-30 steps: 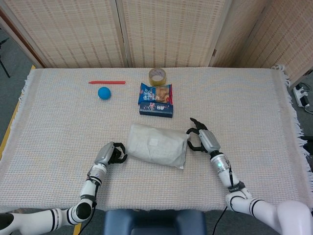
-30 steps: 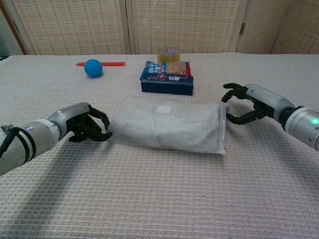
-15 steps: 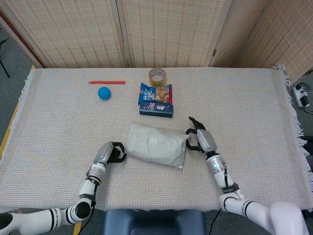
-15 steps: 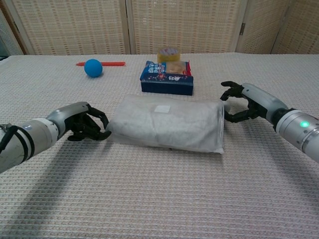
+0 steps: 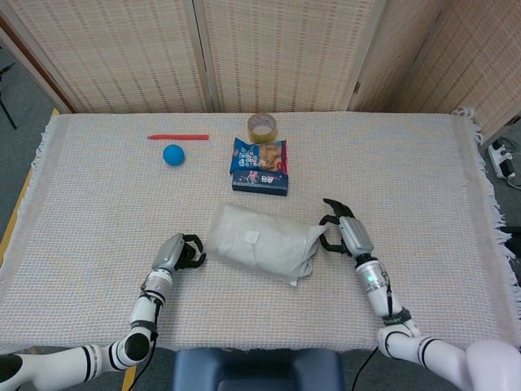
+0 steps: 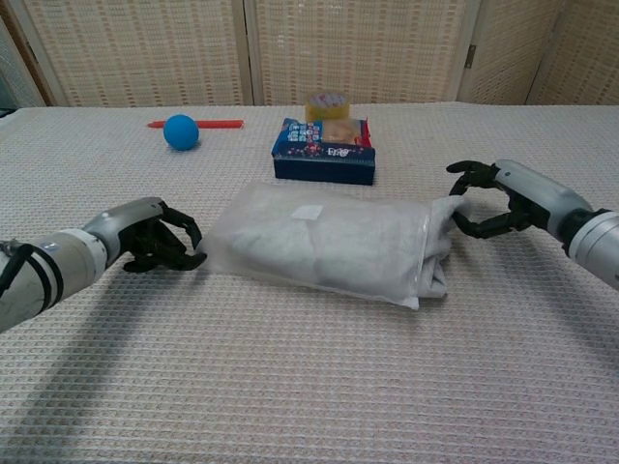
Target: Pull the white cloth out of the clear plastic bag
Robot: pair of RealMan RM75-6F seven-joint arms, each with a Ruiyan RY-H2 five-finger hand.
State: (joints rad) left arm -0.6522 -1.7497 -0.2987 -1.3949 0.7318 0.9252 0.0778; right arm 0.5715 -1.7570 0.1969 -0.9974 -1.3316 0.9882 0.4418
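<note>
The left hand point(image 6: 160, 242), fingers curled, seems to pinch the closed end of the clear plastic bag point(image 6: 290, 237), lying mid-table. The white cloth point(image 6: 447, 242) inside looks soft and light, the film slippery; its corner pokes from the bag's mouth at 3 o'clock, where the right hand point(image 6: 495, 198) pinches it with thumb and finger, the best place to grip. Toward 12 o'clock sit a blue snack pack point(image 5: 259, 156) on a dark box point(image 5: 260, 184) and a tape roll point(image 5: 261, 127), with a blue ball point(image 5: 172, 154) and red pen point(image 5: 177, 137) at 11, none blocking the pull
</note>
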